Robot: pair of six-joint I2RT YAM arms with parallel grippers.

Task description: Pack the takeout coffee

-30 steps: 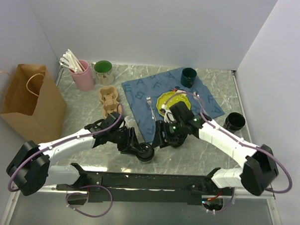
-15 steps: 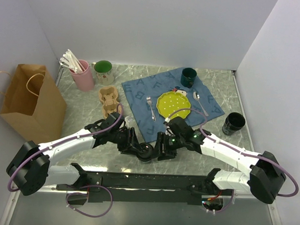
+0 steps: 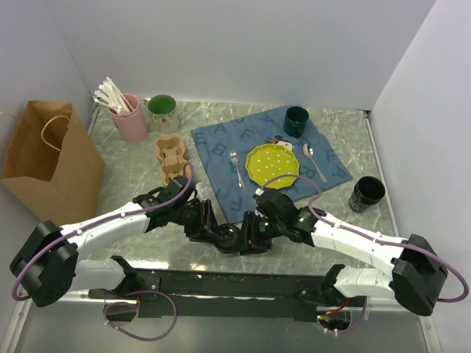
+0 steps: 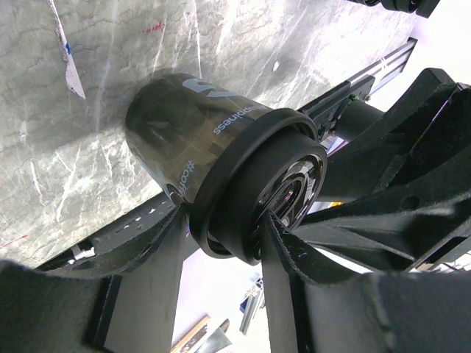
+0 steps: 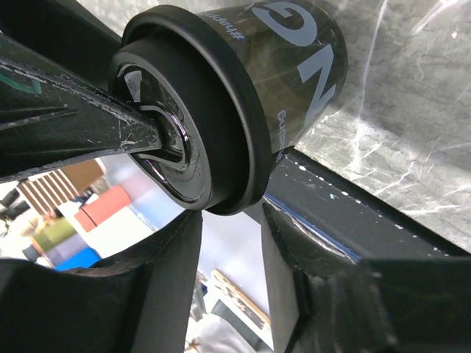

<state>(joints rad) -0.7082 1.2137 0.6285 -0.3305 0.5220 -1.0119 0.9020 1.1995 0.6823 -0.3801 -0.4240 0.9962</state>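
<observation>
Left end effector [image 4: 224, 235] grips an upright cup [image 4: 176, 125] by its lid [image 5: 221, 110] at the near edge of the desk [image 3: 134, 164].
Right end effector [image 5: 229, 220] straddles the same lid; whether it is clamped cannot be told. A second cup [image 3: 367, 192] stands by the right edge.

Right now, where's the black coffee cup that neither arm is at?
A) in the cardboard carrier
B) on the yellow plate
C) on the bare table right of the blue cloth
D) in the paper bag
C: the free cup stands on bare marble right of the blue cloth, and nothing black sits in the carrier.
</observation>
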